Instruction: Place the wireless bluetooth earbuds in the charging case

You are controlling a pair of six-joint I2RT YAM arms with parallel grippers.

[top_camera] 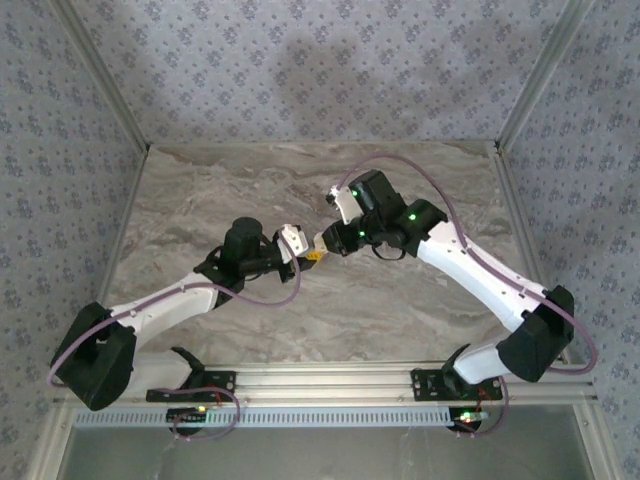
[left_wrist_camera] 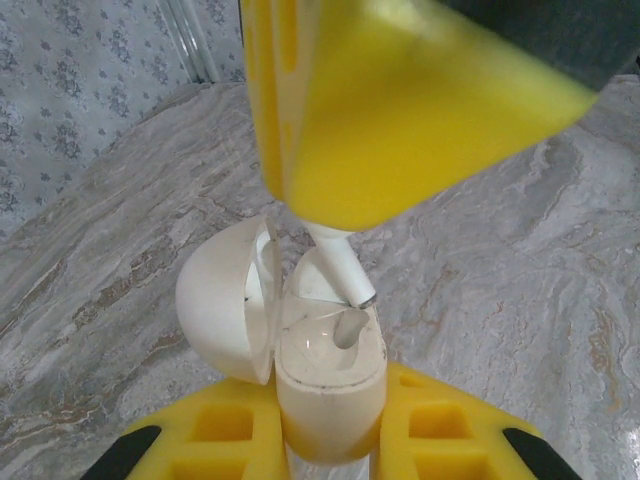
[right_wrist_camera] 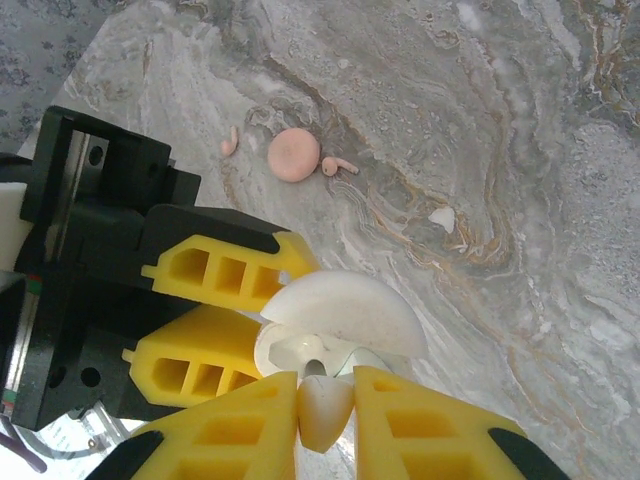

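A marble-patterned tabletop point(top_camera: 250, 190), veined in grey and beige, is stretching back to meet wallpapered walls point(top_camera: 300, 90) that are carrying a small blue-grey floral print. Aluminium posts point(top_camera: 103, 75) are rising at the rear corners. Soft, even light is falling across the stone, and faint shadows are lying on the back wall.
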